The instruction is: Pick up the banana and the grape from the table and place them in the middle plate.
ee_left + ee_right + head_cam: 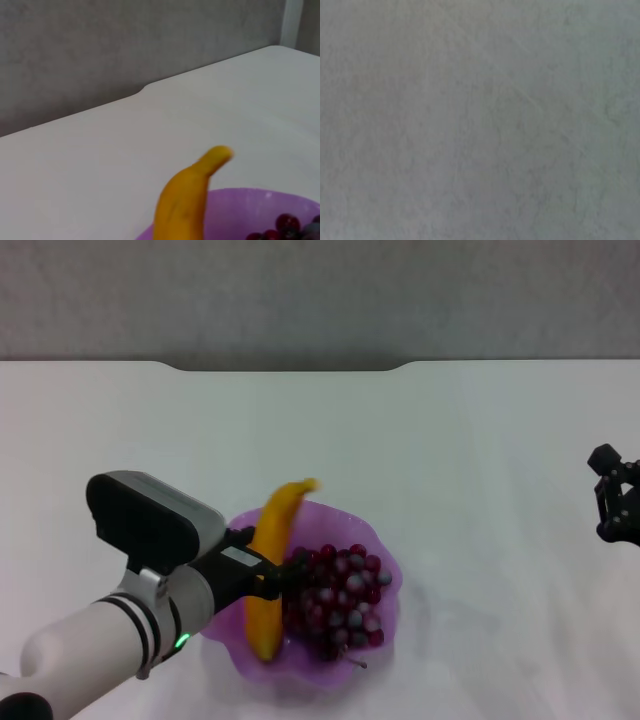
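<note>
The left tool grips the banana over the plate, beside the grape. The right tool sits at the worktop's right edge; its opening is unreadable. The left wrist view shows the notched far edge.

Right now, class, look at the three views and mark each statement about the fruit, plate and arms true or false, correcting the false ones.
1. The grape lies in the middle plate. True.
2. The banana lies flat on the table, apart from the plate. False: it is over the plate, at the left end effector.
3. The right end effector holds the grape. False: it is at the table's right edge, away from the fruit.
4. The banana's tip points toward the table's far edge. True.
</note>
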Tool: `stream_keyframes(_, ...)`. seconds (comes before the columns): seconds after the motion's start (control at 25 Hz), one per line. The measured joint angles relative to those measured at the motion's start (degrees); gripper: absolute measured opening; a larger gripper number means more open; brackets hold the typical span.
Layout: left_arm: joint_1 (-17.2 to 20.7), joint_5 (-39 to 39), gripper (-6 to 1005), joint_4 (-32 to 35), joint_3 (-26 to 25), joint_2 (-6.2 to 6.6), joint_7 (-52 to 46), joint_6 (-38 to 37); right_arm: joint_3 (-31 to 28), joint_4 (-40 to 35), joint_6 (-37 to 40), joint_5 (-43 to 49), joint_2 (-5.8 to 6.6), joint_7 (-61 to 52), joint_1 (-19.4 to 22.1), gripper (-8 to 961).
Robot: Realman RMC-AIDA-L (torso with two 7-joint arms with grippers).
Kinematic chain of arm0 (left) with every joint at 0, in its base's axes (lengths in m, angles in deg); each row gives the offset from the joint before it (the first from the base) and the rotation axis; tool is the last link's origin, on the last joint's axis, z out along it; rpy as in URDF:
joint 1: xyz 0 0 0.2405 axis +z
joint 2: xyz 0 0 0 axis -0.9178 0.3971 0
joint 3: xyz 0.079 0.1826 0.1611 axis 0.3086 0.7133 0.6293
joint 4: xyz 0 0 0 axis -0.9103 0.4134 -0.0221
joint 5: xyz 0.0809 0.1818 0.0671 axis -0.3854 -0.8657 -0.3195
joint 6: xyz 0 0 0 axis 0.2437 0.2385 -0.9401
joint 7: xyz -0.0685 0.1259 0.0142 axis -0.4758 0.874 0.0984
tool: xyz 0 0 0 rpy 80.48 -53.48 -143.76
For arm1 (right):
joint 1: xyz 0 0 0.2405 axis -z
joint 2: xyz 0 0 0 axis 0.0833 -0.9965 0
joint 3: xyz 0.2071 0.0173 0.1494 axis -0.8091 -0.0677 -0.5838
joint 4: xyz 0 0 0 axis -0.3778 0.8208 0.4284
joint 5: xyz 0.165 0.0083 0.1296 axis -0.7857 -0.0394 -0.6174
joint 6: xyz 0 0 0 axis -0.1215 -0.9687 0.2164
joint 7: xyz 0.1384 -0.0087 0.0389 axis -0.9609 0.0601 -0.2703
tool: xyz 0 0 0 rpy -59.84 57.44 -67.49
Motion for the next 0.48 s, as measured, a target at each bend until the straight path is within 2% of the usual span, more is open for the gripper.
stream_keyframes(0.24,0.2,0.13,782,0.24,-0.84,-0.01,0.0,-1.11,0.0,-0.01,-0.23,0.0,-0.02,0.0,0.0,0)
stream_keyframes(0.44,0.97,0.03,893,-0.63,-1.06,0.27,0.01,-6.48,-1.92,0.06,-0.41,0.0,-0.02,0.06,0.52,0)
stream_keyframes(0.48,1.37,0.0,878,-0.86,-1.35,0.32,0.22,-8.47,-2.86,0.06,-0.29,-0.01,0.01,0.08,0.79,0)
